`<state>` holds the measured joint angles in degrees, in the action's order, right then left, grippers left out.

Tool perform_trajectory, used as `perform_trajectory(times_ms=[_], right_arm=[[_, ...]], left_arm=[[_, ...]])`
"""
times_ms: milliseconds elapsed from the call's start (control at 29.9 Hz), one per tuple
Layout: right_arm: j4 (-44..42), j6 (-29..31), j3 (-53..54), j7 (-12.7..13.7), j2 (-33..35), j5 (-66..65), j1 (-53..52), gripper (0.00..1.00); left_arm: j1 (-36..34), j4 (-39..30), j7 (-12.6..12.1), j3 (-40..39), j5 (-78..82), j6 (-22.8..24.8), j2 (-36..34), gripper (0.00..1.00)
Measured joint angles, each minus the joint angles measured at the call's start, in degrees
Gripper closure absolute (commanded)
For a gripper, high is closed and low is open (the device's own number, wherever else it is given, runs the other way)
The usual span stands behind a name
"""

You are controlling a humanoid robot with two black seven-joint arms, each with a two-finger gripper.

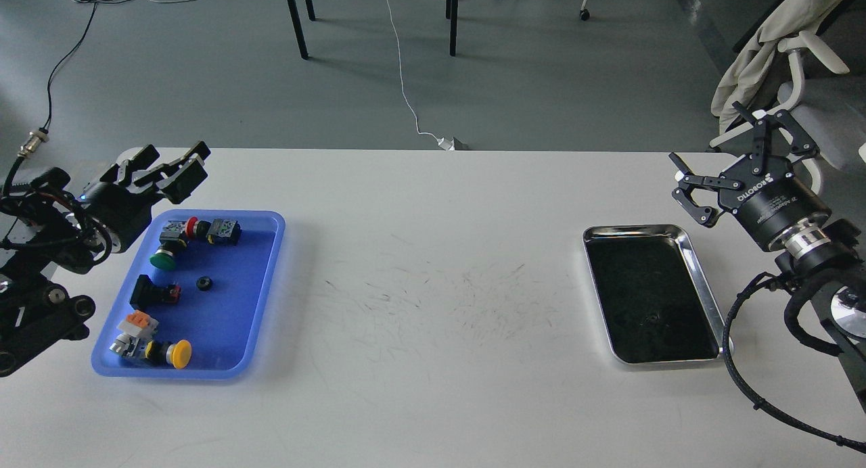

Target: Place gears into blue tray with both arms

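- Gear count in view is one: a single small black gear (201, 283) lies flat on the floor of the blue tray (267, 278), near the tray's middle.
- Push-button switches in that tray include a green-capped switch (164, 255) and a red-capped switch (210, 229) at the far end, a black switch (154, 292) just left of the gear, and a yellow-capped switch (157, 350) at the near end.
- Trays number two; the steel tray (700, 278) sits well apart on the right side of the white table (433, 251), and nothing can be made out on its dark bottom.
- Left gripper (169, 165) hovers over the table just beyond the blue tray's far left corner, fingers spread and holding nothing; the gear lies well apart from them, nearer the robot.
- Right gripper (717, 167), marked ROBOTIQ, hangs above the table's far right edge beyond the steel tray, fingers released and empty, far from the gear.
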<state>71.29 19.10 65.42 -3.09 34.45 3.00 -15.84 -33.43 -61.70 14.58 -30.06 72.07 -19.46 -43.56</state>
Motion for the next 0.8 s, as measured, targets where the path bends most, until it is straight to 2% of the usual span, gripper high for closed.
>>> perform_trajectory(times_ms=[167, 267, 401, 535, 668, 802], right_arm=[[1.39, -0.06, -1.05, 0.14, 1.87, -0.25, -0.29, 0.03], [3.51, 0.1, -2.86, 0.27, 3.67, -1.29, -0.25, 0.03], [7.53, 0.17, -3.87, 0.67, 8.65, -4.06, -1.29, 0.02], [12.58, 0.17, -6.95, 1.93, 16.9, -10.21, -5.19, 0.02], [19.97, 0.23, -14.09, 6.43, 26.47, -19.75, -11.57, 0.02], [26.96, 0.88, -22.3, 11.71, 34.79, -28.65, -19.64, 0.02]], left_arm=[[-6.64, 1.31, -0.6, -0.01, -28.3, 1.72, 3.6, 0.02], [-10.14, 4.59, -0.7, -0.01, -43.49, 4.88, 5.67, 0.02], [-12.6, 8.52, -1.06, -1.07, -56.93, 15.53, 8.65, 0.02], [-12.71, 13.83, -4.1, -3.68, -61.83, 24.81, 11.35, 0.02], [-12.23, 15.84, -5.56, -4.49, -62.38, 32.19, 12.35, 0.02], [-11.87, 16.05, -5.5, -4.39, -61.86, 33.98, 12.72, 0.02]])
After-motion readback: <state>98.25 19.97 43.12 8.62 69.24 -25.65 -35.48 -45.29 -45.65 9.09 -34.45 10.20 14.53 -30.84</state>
